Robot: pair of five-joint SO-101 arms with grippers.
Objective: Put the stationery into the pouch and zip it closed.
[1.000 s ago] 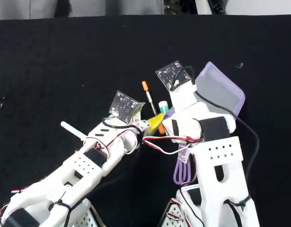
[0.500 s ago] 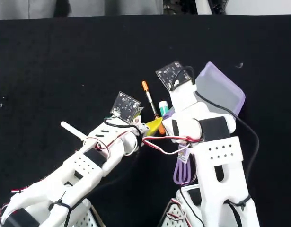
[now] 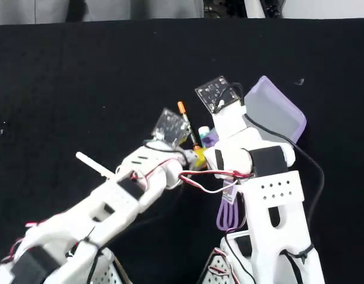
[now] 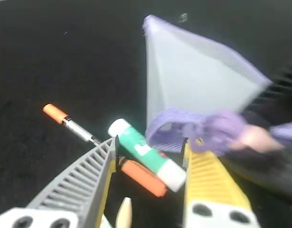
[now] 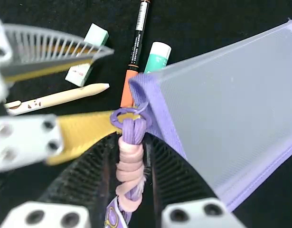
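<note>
Opening step: left gripper at the pouch's edge, nothing in the pouch that I can see.

My left gripper [image 4: 150, 146] is spread wide, with the glue stick [image 4: 146, 153] lying below and beyond its fingertips and not pinched. My right gripper [image 5: 132, 142] is pressed together on the pouch's purple strap [image 5: 130, 164]. In the high view the pouch [image 3: 275, 112] lies at about 2 o'clock from the left gripper, the orange pen [image 3: 184, 118] at 12 and the white pen [image 3: 93, 164] at 9. Next, I judge, I should work on the pouch's edge with my left gripper to open the mouth.
</note>
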